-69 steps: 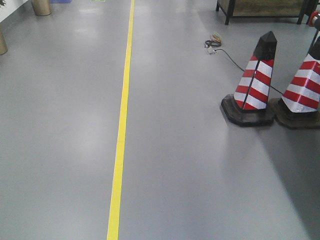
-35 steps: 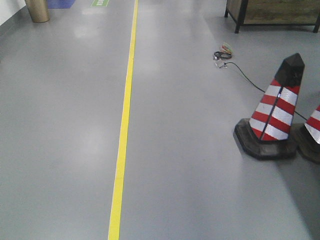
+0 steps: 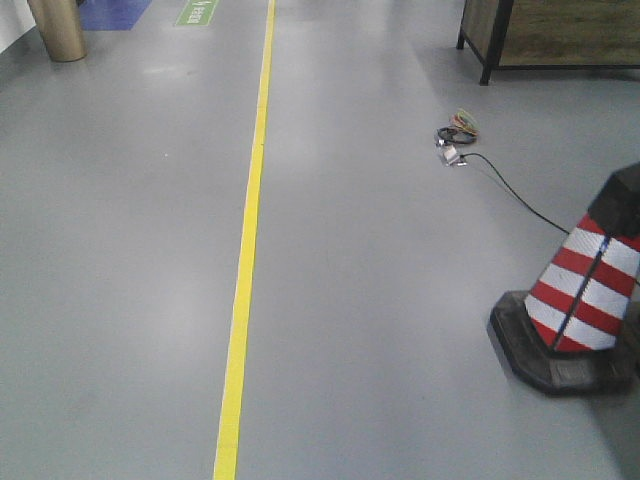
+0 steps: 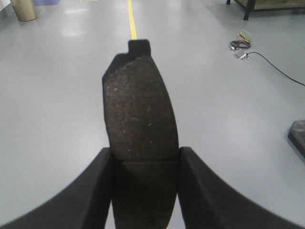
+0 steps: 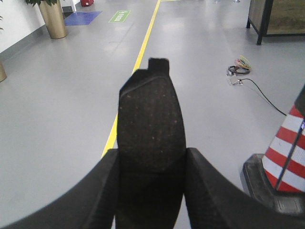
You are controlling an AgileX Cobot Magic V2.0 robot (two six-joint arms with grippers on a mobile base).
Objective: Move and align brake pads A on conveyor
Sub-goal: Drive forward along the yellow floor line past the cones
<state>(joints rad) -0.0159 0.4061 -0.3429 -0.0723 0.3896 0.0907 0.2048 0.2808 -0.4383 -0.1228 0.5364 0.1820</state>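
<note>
In the left wrist view a dark grey brake pad point(image 4: 139, 114) with a speckled face and a small tab at its top sticks forward from my left gripper point(image 4: 145, 155), which is shut on it. In the right wrist view a second brake pad point(image 5: 150, 125) of the same look is clamped in my right gripper point(image 5: 151, 155), also shut on it. Both pads hang over the grey floor. The conveyor is out of view. Neither gripper shows in the front view.
A yellow floor line point(image 3: 246, 260) runs ahead. A red-and-white striped cone point(image 3: 585, 300) on a black base stands at the right, with a black cable point(image 3: 510, 195) and a coil of wires point(image 3: 460, 128) behind it. A wooden cabinet point(image 3: 560, 30) is far right, a brass planter point(image 3: 58, 28) far left.
The front view has advanced along the floor: the cone has slid right and nearer, the second cone has left the frame, and the cable coil and cabinet have drawn closer.
</note>
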